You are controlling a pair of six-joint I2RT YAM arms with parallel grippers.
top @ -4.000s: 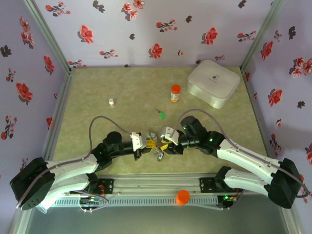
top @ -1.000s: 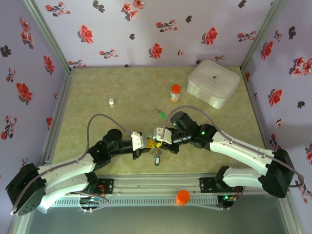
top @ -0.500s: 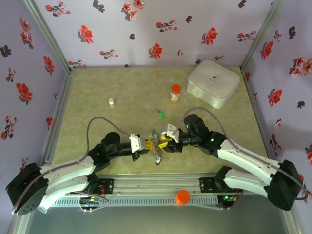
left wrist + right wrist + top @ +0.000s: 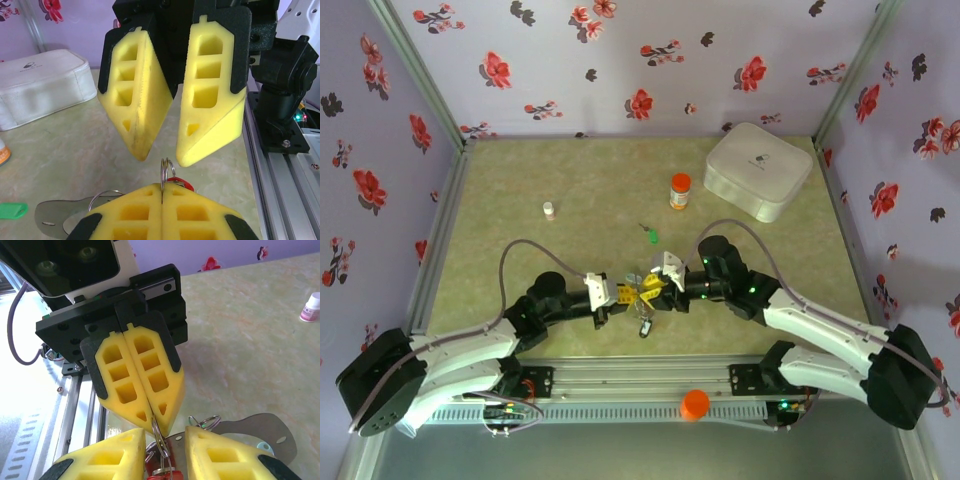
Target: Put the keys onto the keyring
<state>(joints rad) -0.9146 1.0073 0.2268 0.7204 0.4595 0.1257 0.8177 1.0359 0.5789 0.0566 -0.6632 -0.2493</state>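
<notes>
From above, the left hand (image 4: 626, 296) and the right hand (image 4: 651, 291) meet tip to tip at the near middle of the tabletop (image 4: 570, 240), with a small bunch of keys (image 4: 644, 322) hanging just nearer than them. One green-tagged key (image 4: 651, 237) lies apart, between the hands and the orange-capped bottle (image 4: 680, 190). A white vial (image 4: 549, 210) stands to the far left and a white case (image 4: 758, 170) in the far right corner. In the left wrist view, the left hand (image 4: 162, 189) is pressed fully closed, pinching the keyring (image 4: 164, 170) upright between its yellow pads, a red tag (image 4: 176, 181) just beside it. The right hand (image 4: 163, 159) hangs over it, fingers parted a moderate way, tips just above the ring and not touching it. A grey metal plate (image 4: 60, 220) and the green-tagged key (image 4: 12, 210) lie to the left. In the right wrist view, the right hand (image 4: 166, 436) straddles the keyring (image 4: 161, 445) with a gap on either side, while the left hand (image 4: 154, 426) clamps the ring's top. The red tag (image 4: 162, 471) sits at the bottom edge and the grey metal plate (image 4: 255, 430) lies to its right
</notes>
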